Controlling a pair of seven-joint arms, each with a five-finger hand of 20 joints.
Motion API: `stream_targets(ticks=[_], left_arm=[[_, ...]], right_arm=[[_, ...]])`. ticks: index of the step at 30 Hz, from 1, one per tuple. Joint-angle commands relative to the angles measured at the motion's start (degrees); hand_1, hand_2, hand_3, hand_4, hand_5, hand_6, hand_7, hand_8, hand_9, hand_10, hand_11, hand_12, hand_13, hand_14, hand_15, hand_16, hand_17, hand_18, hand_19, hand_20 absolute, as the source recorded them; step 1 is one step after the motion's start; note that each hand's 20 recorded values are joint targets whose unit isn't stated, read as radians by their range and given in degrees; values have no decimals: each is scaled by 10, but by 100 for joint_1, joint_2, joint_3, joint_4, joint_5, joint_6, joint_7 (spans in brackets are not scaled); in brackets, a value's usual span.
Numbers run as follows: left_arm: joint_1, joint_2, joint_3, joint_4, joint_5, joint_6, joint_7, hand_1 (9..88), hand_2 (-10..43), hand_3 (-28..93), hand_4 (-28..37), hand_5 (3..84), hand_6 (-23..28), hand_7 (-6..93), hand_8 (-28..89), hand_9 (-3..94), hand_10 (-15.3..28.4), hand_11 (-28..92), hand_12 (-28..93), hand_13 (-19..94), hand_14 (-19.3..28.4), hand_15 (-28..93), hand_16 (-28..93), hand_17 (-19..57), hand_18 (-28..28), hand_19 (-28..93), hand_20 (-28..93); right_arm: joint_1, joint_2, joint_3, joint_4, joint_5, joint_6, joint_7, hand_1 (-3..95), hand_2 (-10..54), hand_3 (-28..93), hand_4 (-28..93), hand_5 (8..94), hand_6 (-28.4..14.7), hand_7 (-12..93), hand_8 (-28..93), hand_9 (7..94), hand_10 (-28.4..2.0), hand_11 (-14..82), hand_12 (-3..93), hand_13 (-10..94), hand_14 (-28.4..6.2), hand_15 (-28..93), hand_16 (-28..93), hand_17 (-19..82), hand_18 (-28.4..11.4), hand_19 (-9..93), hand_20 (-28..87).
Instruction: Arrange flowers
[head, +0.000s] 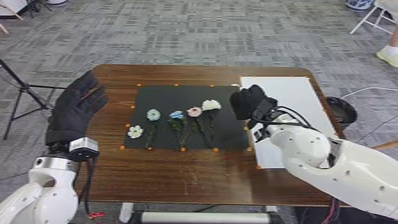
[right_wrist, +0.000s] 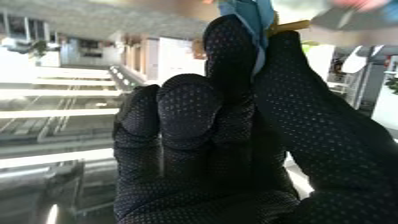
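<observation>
The right hand (head: 252, 102) was over the border between the black mat (head: 178, 93) and white board (head: 280, 90), thumb and finger pinching a blue piece (right_wrist: 256, 22); the left hand (head: 75, 110), its fingers fairly straight, was at the desk's (head: 195, 177) left side. Left to right on the mat were a small white flower (head: 135, 131), a teal flower (head: 154, 115), a blue flower (head: 177, 115), a pink flower (head: 195, 112) and a larger white flower (head: 211, 105).

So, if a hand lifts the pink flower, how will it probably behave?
The pink flower is likely light: small bloom, thin stem. Its stem lies fairly straight on the black mat, so it may bend only a little. The bloom end looks bulkier and might dip.
</observation>
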Motion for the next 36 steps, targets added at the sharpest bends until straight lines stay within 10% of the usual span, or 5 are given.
stream_targets(ticks=[1, 16, 24, 36], left_arm=[[-185, -16, 136, 42, 46, -102, -24, 280, -57, 673, -208, 274, 24, 187, -81, 191, 104, 206, 187, 163, 145, 233, 24, -74, 172, 366, 95], [-161, -20, 102, 34, 36, -92, -14, 282, -58, 671, -206, 273, 23, 190, -82, 189, 104, 206, 191, 161, 144, 228, 31, -76, 171, 364, 98], [-143, 22, 60, 22, 32, -74, -8, 283, -57, 672, -210, 278, 26, 190, -84, 191, 107, 205, 191, 163, 147, 231, 33, -77, 173, 368, 100], [-81, -22, -35, -59, 239, -90, -106, 286, -58, 671, -218, 284, 30, 187, -88, 198, 113, 208, 190, 167, 151, 239, 33, -75, 176, 371, 100]], right_arm=[[-30, -692, -408, 454, -415, 92, 146, 480, -95, 849, -283, 697, 37, 488, 17, 870, -43, 205, 503, 694, -48, 696, 370, 296, -191, 816, 520], [-110, -888, -337, 803, -861, -136, 366, 443, -95, 793, -283, 628, 32, 477, 12, 800, -53, 170, 486, 624, -57, 725, 336, 268, -188, 805, 528], [-129, -525, -141, 614, -891, -500, 282, 347, -95, 864, -283, 519, 19, 429, -163, 608, -88, 384, 262, 512, -76, 745, 283, 224, -184, 787, 534], [-963, 95, 1659, -237, 1022, -84, -548, 240, -95, 861, -283, 331, -60, 343, -139, 364, -135, 328, 253, 403, -109, 736, 222, 172, -196, 753, 543]])
